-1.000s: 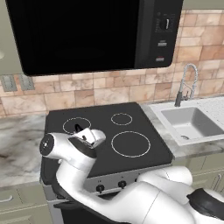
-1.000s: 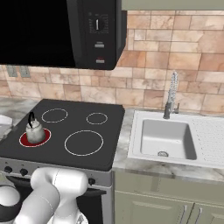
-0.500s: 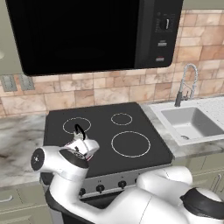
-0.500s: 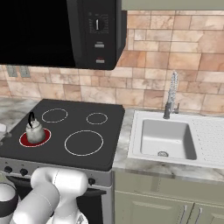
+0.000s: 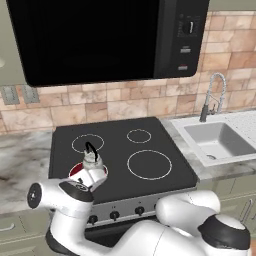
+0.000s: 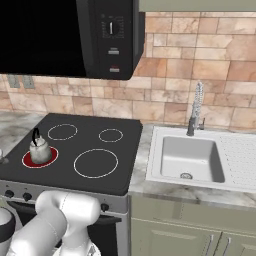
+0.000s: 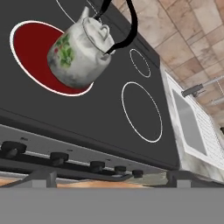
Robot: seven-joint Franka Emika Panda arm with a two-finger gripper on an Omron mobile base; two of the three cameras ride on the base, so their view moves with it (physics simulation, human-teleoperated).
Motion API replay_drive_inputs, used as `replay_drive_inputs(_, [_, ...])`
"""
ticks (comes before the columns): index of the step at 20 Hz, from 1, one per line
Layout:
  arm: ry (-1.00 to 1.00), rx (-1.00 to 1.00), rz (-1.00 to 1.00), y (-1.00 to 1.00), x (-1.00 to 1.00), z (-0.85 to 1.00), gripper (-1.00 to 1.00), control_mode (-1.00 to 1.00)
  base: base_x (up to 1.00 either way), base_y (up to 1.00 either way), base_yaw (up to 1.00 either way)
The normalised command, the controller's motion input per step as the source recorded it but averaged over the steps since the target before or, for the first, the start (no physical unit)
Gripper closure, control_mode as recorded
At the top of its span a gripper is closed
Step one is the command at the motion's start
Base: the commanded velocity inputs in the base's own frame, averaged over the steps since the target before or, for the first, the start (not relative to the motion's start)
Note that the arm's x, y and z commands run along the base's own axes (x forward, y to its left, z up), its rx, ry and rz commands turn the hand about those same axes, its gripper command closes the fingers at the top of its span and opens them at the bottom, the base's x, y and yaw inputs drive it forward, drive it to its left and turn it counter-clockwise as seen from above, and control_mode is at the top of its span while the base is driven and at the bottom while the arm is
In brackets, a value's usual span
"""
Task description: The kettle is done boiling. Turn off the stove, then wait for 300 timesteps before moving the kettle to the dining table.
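Note:
The small grey-green kettle (image 7: 78, 53) with its black arched handle stands on the front left burner (image 7: 30, 41), which glows red. The same kettle (image 5: 91, 162) (image 6: 39, 149) rests on the black glass stove (image 5: 150, 142) (image 6: 125, 150). A row of black knobs (image 7: 58, 156) (image 5: 114, 215) runs along the grey front panel. My gripper (image 7: 109, 178) is at about stovetop height, just in front of the kettle, open with nothing between its fingers. The dining table is out of view.
A black microwave (image 5: 100, 35) hangs above the stove. To the right lie a white sink (image 5: 215, 142) (image 6: 190, 157) and a steel faucet (image 5: 210, 97). Marble counter (image 5: 20, 160) runs to the left. My white arm crosses the stove's front.
My arm has swung down and to the left, drawing the hand back from the kettle. The kettle has not moved and its burner is still red.

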Motion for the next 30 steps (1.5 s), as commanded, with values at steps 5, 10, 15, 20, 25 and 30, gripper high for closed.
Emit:
replay_drive_inputs(5, [0.0, -0.02, 0.0, 0.19, -0.03, -0.21, -1.0, -1.0, 0.0, 0.0, 0.0])
replay_drive_inputs(10, [0.01, -0.05, 0.0, 0.2, 0.0, -0.31, -1.0, -1.0, 0.0, 0.0, 0.0])
replay_drive_inputs(15, [0.01, -0.05, 0.0, 0.19, 0.0, -0.37, -1.0, -1.0, 0.0, 0.0, 0.0])
replay_drive_inputs(20, [0.01, -0.05, 0.0, 0.17, -0.01, -0.36, -1.0, -1.0, 0.0, 0.0, 0.0])
replay_drive_inputs(25, [0.04, -0.05, 0.0, 0.12, -0.04, -0.29, -1.0, -1.0, 0.0, 0.0, 0.0])
replay_drive_inputs(30, [0.04, -0.01, 0.0, 0.17, -0.05, -0.21, -1.0, -1.0, 0.0, 0.0, 0.0])
